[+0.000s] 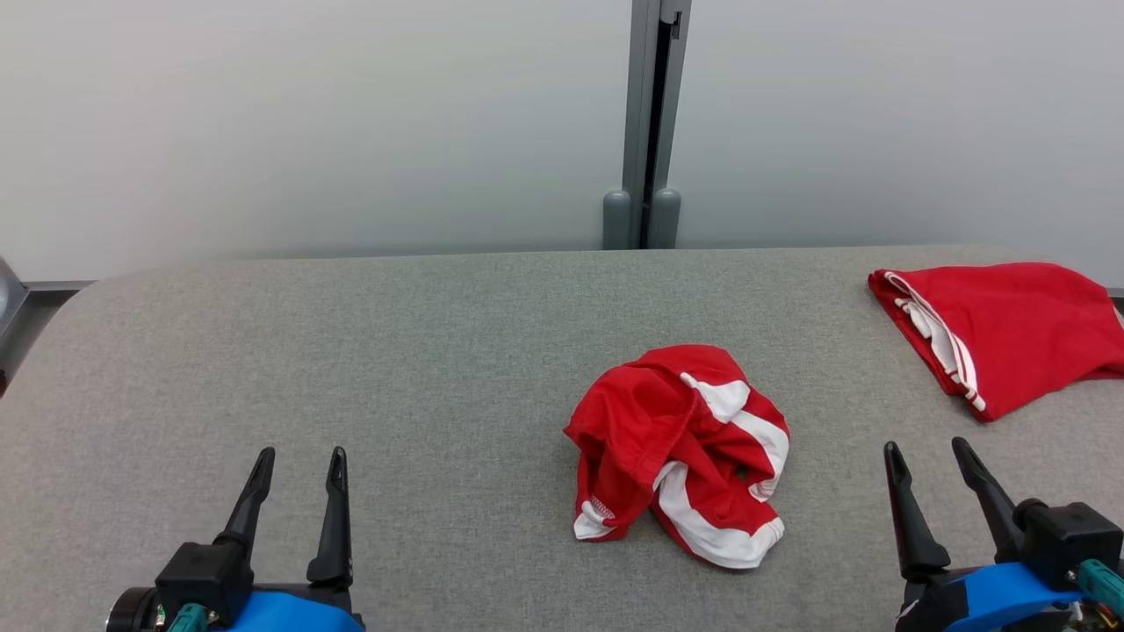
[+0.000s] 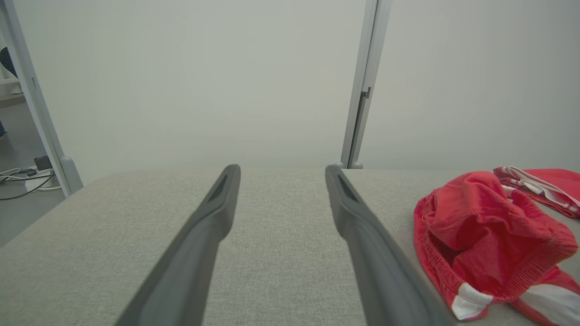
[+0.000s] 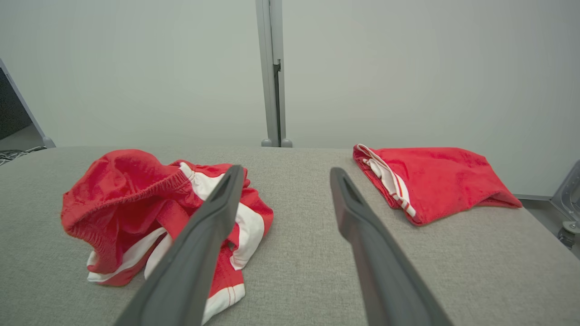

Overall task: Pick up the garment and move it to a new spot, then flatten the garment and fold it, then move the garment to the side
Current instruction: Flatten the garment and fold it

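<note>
A crumpled red garment (image 1: pixel 680 452) with white stripes lies in a heap near the middle of the grey padded table (image 1: pixel 395 351). In the left wrist view the garment (image 2: pixel 489 240) sits off to the right; in the right wrist view the garment (image 3: pixel 149 213) sits to the left, partly behind one finger. My left gripper (image 1: pixel 299 465) stands open at the lower left, well clear of the heap. At the lower right my right gripper (image 1: pixel 926 456) is open too, a short way right of the heap. Neither holds anything.
A second red garment (image 1: pixel 1001 333), folded with white trim, lies at the table's far right edge, also seen as the folded garment (image 3: pixel 430 179). A grey post (image 1: pixel 650 123) stands against the pale wall behind the table. Cables (image 2: pixel 22 179) lie on the floor left of the table.
</note>
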{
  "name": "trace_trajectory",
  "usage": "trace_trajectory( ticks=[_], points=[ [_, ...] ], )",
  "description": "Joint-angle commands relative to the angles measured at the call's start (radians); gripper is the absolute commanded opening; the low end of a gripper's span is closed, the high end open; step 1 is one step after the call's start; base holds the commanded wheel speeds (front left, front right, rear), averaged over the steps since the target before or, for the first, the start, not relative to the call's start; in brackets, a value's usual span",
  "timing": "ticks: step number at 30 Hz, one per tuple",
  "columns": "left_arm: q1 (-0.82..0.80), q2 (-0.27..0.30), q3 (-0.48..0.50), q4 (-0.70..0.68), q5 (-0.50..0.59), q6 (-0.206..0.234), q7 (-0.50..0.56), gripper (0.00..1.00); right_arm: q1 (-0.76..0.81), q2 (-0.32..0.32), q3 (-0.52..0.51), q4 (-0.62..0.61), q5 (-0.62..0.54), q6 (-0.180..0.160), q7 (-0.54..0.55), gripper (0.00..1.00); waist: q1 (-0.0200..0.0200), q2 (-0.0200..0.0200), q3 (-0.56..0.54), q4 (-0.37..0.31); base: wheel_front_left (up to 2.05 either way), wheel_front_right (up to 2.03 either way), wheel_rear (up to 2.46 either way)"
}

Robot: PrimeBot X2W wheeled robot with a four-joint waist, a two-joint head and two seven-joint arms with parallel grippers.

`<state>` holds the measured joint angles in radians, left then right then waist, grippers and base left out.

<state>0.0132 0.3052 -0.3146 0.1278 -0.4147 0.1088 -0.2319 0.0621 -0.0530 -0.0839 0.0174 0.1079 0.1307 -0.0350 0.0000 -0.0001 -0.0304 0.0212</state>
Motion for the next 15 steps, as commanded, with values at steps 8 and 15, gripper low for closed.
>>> trace_trajectory(
  ticks=[8,15],
  points=[
    [0.036,-0.001,0.003,0.003,-0.023,0.012,0.010,1.00,0.002,0.003,0.001,0.021,0.011,0.000,-0.002,1.00,0.0000,0.0001,0.001,-0.009,0.00,0.00,0.00],
    [0.044,0.005,0.003,0.008,-0.034,0.020,0.029,1.00,-0.006,0.003,0.005,0.032,0.018,0.000,-0.007,1.00,0.0000,0.0001,0.005,-0.004,0.00,0.00,0.00]
  ],
)
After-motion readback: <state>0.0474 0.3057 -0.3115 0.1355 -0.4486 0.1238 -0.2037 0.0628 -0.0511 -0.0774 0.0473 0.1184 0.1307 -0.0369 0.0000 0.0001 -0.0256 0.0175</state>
